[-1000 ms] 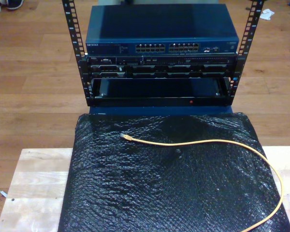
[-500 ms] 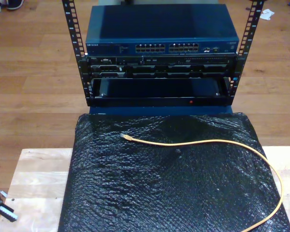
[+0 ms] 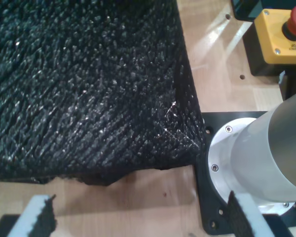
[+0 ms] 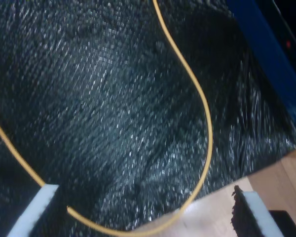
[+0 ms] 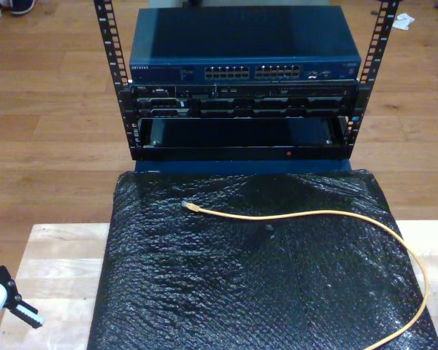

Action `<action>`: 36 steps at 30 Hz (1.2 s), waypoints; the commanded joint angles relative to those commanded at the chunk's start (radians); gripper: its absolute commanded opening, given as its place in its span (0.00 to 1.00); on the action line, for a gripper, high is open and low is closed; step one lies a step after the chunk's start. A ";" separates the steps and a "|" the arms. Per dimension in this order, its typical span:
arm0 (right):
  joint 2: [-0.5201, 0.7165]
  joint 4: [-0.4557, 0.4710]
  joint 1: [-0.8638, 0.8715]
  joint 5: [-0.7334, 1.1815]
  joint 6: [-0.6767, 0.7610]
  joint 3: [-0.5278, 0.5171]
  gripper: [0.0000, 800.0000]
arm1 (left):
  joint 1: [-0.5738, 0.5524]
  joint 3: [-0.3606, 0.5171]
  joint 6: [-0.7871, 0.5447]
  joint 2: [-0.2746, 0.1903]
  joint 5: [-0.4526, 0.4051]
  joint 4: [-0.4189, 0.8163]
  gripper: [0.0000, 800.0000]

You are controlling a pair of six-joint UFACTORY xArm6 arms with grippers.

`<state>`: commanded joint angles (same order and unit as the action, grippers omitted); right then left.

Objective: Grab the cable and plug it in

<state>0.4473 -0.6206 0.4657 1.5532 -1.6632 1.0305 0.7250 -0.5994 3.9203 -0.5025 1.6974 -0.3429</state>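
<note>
The yellow-orange cable (image 5: 314, 214) lies on the black mat (image 5: 241, 292). Its small plug (image 5: 187, 206) rests near the mat's far edge on the exterior view's left, and the cable curves round to the near right. In the second wrist view the cable's loop (image 4: 206, 133) lies under my second gripper (image 4: 143, 212), which is open and holds nothing. My first gripper (image 3: 140, 219) is open and empty over the wood at a corner of the mat (image 3: 89, 89). It shows at the exterior view's lower left (image 5: 18, 310). The blue network switch (image 5: 244, 71) with its rows of ports sits in the rack beyond the mat.
The black rack posts (image 5: 111, 51) frame the switch and the units below it. The wooden table (image 5: 58, 270) shows beside the mat. A yellow emergency-stop box (image 3: 286, 32) and a white arm base on a black plate (image 3: 256, 158) stand near my first gripper.
My first gripper has come into the exterior view at the lower left and moved a little further in and up. The cable has not moved.
</note>
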 joint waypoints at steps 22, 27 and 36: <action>-0.121 0.235 -0.493 -0.341 0.279 -0.006 0.99 | -0.213 -0.009 0.236 0.049 -0.141 -0.028 1.00; -0.183 0.288 -0.594 -0.394 0.365 0.000 0.99 | -0.304 -0.015 0.302 0.055 -0.155 -0.028 1.00; -0.316 0.344 -0.738 -0.488 0.463 0.051 0.99 | -0.402 -0.092 0.399 0.120 -0.207 -0.028 1.00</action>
<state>0.1312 -0.2770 -0.2723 1.0652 -1.1999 1.0811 0.3230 -0.6914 4.3192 -0.3828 1.4902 -0.3705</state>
